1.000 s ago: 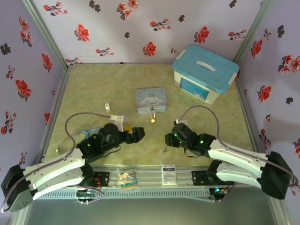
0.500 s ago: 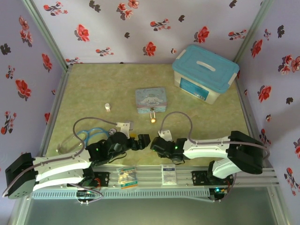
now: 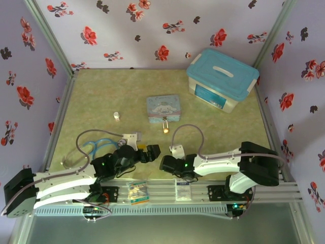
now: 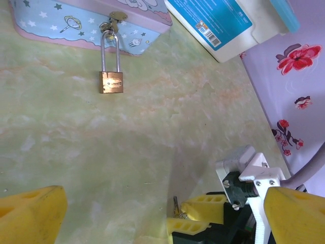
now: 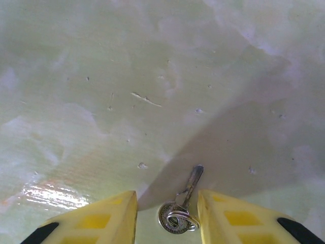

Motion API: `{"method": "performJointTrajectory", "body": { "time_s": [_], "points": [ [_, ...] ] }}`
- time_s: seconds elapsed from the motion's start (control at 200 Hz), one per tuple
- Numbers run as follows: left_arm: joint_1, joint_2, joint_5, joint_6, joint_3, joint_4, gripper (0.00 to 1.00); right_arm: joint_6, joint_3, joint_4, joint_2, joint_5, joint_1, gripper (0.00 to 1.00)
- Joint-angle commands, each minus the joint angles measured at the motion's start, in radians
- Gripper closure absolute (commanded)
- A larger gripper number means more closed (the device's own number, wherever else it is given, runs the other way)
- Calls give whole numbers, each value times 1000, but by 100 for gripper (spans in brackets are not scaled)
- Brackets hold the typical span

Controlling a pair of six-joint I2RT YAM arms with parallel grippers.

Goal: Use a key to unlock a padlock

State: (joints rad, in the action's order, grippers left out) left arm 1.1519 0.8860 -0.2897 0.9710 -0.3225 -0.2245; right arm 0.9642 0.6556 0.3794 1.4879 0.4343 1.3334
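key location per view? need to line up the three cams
Right wrist: key at bottom centre, lying on the table between the right hand's yellow fingers, ring end nearest the camera.
Left wrist: key at bottom centre, its shaft showing beside the right hand's yellow fingers.
Top external: key hidden under the right hand, front centre of the table.
Shared landmark: the right hand.

Lab test booth: floral-papered walls (image 3: 152, 30), railed tabletop (image 3: 127, 91)
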Motion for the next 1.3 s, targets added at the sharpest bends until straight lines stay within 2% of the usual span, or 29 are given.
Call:
{"method": "performJointTrajectory", "body": {
  "time_s": [0.0, 0.105, 0.32, 0.555, 0.7, 0.88, 0.985, 1.17, 1.295],
  "points": [
    [4, -21, -37, 21, 17, -24, 0, 70, -30, 93, -4, 46, 8, 65],
    [5, -27, -41, 31, 17, -24, 0, 90, -58, 87, -27, 45, 7, 67],
    [4, -17, -47, 32, 18, -34, 0, 119, -76, 117, -68, 47, 7, 66],
    [5, 8, -49, 35, 18, -53, 0, 112, -130, -27, -69, 32, 6, 70],
    [5, 19, -49, 44, 18, -59, 0, 87, -170, -137, -76, 19, 1, 81],
    [5, 23, -49, 51, 18, -62, 0, 83, -204, -162, -105, 18, -1, 91],
    [5, 34, -49, 47, 18, -72, 0, 27, -254, -233, -186, -2, -10, 100],
    [4, 73, -49, 4, 5, -106, 0, -87, -390, -367, -407, -132, -111, 100],
    [7, 128, -48, 8, -11, -140, 0, -145, -465, -386, -603, -191, -178, 100]
  ]
}}
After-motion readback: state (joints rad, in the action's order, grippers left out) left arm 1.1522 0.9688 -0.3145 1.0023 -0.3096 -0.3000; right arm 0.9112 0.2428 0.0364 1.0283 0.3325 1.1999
